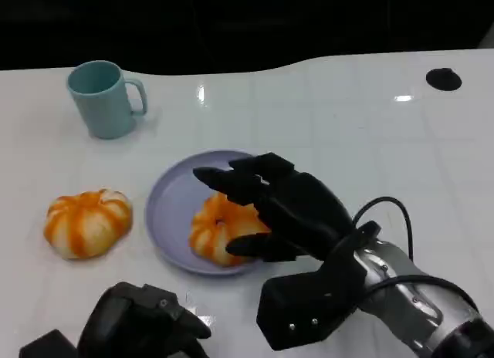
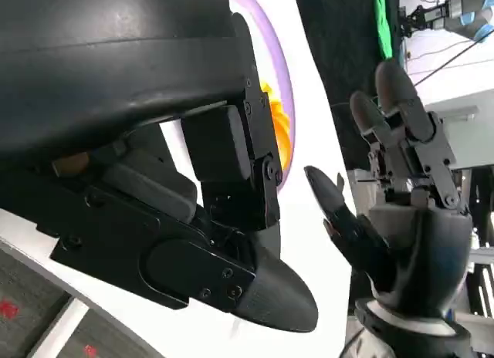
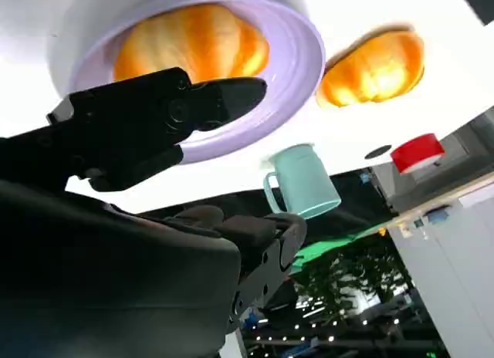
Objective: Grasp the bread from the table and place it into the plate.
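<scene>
Bread [image 1: 220, 228] sits inside the lilac plate [image 1: 171, 200] near the middle of the white surface [image 1: 324, 119]. Over it is the right hand [image 1: 282, 207], fingers [image 1: 220, 178] spread and arched above the loaf; whether they touch it cannot be told. A second bread [image 1: 86, 222] lies toward the surface's left edge, apart from the plate. A teal mug [image 1: 103, 98] stands near the far left corner. The left hand [image 1: 143, 323] rests low at the near edge, its grip unclear.

One orange-and-white bread [image 1: 220, 231] lies in the lavender plate [image 1: 170, 204]; a second bread [image 1: 86, 222] lies on the table, left of it.
</scene>
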Robot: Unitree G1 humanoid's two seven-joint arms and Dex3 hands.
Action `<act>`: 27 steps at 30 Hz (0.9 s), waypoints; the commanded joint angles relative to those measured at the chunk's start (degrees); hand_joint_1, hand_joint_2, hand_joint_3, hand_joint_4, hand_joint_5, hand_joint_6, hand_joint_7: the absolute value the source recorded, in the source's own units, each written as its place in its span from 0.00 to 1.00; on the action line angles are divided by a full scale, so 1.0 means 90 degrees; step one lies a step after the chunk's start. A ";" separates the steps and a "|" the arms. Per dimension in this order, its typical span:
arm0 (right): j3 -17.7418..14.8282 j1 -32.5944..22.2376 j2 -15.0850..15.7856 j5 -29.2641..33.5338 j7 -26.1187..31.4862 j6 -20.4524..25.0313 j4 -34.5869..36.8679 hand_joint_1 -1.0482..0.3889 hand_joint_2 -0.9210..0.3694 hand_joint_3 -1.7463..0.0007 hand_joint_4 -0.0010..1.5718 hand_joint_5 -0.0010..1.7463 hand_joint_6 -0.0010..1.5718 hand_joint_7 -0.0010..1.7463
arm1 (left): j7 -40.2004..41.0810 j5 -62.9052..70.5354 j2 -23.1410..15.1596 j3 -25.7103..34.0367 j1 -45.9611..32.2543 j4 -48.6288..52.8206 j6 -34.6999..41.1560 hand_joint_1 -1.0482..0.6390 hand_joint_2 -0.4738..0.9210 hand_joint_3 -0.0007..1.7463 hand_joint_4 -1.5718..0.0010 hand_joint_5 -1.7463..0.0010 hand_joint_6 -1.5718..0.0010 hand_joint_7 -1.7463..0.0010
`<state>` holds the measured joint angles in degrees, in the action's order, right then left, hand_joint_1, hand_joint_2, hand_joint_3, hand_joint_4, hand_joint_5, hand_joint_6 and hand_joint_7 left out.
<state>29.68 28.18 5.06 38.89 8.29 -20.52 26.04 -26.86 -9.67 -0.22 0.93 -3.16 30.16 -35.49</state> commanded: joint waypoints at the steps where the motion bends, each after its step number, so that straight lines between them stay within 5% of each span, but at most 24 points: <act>1: -0.0392 -0.0423 0.0258 -0.0530 -0.0158 -0.0209 -0.0663 0.38 0.00 0.94 0.05 0.23 0.16 0.02 | 0.0074 0.0039 -0.0099 0.0034 0.0058 0.0029 -0.0048 0.00 0.99 0.00 0.08 0.61 0.00 0.85; 7: -0.1255 -0.1394 0.0532 -0.2004 -0.0474 -0.0919 -0.1608 0.55 0.00 0.93 0.33 0.41 0.39 0.12 | 0.0113 0.0118 -0.0108 0.0029 0.0124 0.0146 -0.0136 0.00 1.00 0.01 0.08 0.61 0.00 0.85; 11: -0.1599 -0.1882 0.0722 -0.3009 -0.1082 -0.1278 -0.1832 0.61 0.00 0.93 0.37 0.46 0.45 0.13 | 0.0195 0.0187 -0.0102 0.0018 0.0124 0.0136 -0.0132 0.00 1.00 0.01 0.08 0.60 0.00 0.84; 14: -0.1781 -0.2144 0.0983 -0.3472 -0.1569 -0.1618 -0.1841 0.65 0.05 0.88 0.38 0.35 0.45 0.07 | 0.0131 0.0093 -0.0084 0.0021 0.0112 0.0131 -0.0106 0.00 0.99 0.00 0.08 0.60 0.00 0.84; 16: -0.1863 -0.2259 0.1084 -0.3803 -0.1912 -0.1798 -0.1776 0.65 0.15 0.75 0.41 0.28 0.45 0.03 | 0.0139 0.0087 -0.0088 0.0021 0.0097 0.0110 -0.0087 0.00 0.99 0.00 0.08 0.60 0.00 0.84; 19: -0.1973 -0.2541 0.1150 -0.4313 -0.2376 -0.1739 -0.1841 0.62 0.24 0.65 0.44 0.25 0.46 0.01 | 0.0180 0.0137 -0.0101 0.0012 0.0083 0.0099 -0.0098 0.00 0.99 0.00 0.08 0.60 0.00 0.84; 24: -0.2167 -0.3094 0.0963 -0.5085 -0.2763 -0.1427 -0.2212 0.65 0.24 0.61 0.52 0.28 0.53 0.03 | 0.0182 0.0132 -0.0094 0.0010 0.0079 0.0102 -0.0121 0.00 0.99 0.00 0.08 0.60 0.00 0.84; 26: -0.2251 -0.3344 0.0806 -0.5489 -0.2849 -0.1265 -0.2370 0.69 0.18 0.63 0.56 0.34 0.60 0.05 | 0.0139 0.0072 -0.0084 0.0020 0.0079 0.0104 -0.0109 0.00 0.99 0.00 0.08 0.60 0.00 0.84; 27: -0.2286 -0.3445 0.0747 -0.5625 -0.2874 -0.1170 -0.2448 0.69 0.14 0.65 0.56 0.44 0.65 0.08 | 0.0126 0.0052 -0.0082 0.0023 0.0078 0.0102 -0.0102 0.00 0.99 0.00 0.09 0.60 0.00 0.84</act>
<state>10.81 -0.42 12.99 -7.92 -16.94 -32.87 6.24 -25.72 -8.55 -0.30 0.78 -2.22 31.18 -36.25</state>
